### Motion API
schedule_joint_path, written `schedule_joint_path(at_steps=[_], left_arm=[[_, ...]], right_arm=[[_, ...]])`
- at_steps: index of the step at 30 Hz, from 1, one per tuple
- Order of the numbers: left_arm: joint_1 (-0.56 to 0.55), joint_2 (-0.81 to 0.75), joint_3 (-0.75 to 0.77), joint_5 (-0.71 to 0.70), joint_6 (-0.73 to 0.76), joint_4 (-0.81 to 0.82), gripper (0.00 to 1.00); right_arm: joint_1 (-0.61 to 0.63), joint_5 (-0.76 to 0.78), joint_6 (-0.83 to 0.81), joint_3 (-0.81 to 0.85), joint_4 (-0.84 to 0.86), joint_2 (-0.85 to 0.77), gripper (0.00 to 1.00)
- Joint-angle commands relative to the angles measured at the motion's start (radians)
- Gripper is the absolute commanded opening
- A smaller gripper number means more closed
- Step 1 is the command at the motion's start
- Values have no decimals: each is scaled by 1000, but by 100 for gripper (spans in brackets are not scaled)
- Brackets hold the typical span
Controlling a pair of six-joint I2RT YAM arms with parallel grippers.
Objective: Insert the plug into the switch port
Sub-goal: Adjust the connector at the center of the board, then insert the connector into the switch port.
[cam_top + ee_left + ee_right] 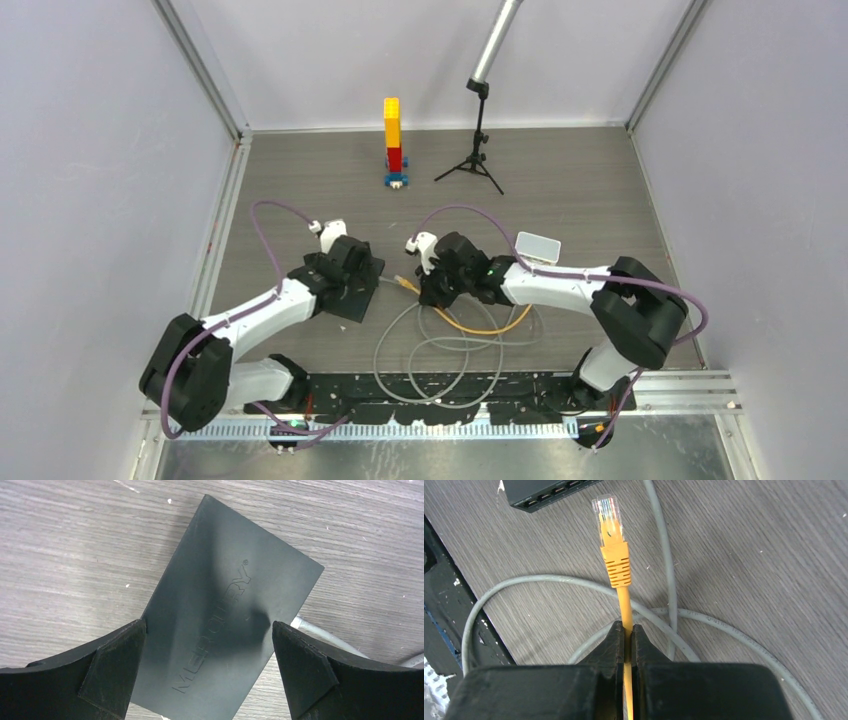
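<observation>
A flat black switch box marked MERCURY lies on the wooden table under my left gripper, which is open, with one finger on each side of the box. In the top view the box sits left of centre. Its row of ports shows at the top left of the right wrist view. My right gripper is shut on the orange cable just behind the clear plug. The plug points toward the ports, a short way from them. In the top view the plug hangs between the two grippers.
A small white box lies behind the right arm. Grey cable loops lie on the table below the grippers, also in the right wrist view. A toy brick tower and a small tripod stand at the back.
</observation>
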Motion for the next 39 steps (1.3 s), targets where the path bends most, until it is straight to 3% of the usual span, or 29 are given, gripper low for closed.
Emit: schedule_joint_path(at_steps=[1,14,23,27,32,39], left_arm=[[6,-44,-45,-66,-133,-94,100],[31,-39,-72,-142,-250,-75,100],[34,4,-144,-15,-286,40,99],[34,39,-166,49,-264,122,97],[35,80,-130,30,-227,144,98],[35,124,-59,13,-206,125,99]], right_arm=[[3,-35,63,32,91,34,1],[9,-64,149,170,84,149,1],[21,-24,186,252,103,278,0],[21,58,168,263,58,307,0],[6,137,121,270,-31,317,1],[-6,24,-18,265,-153,287,1]])
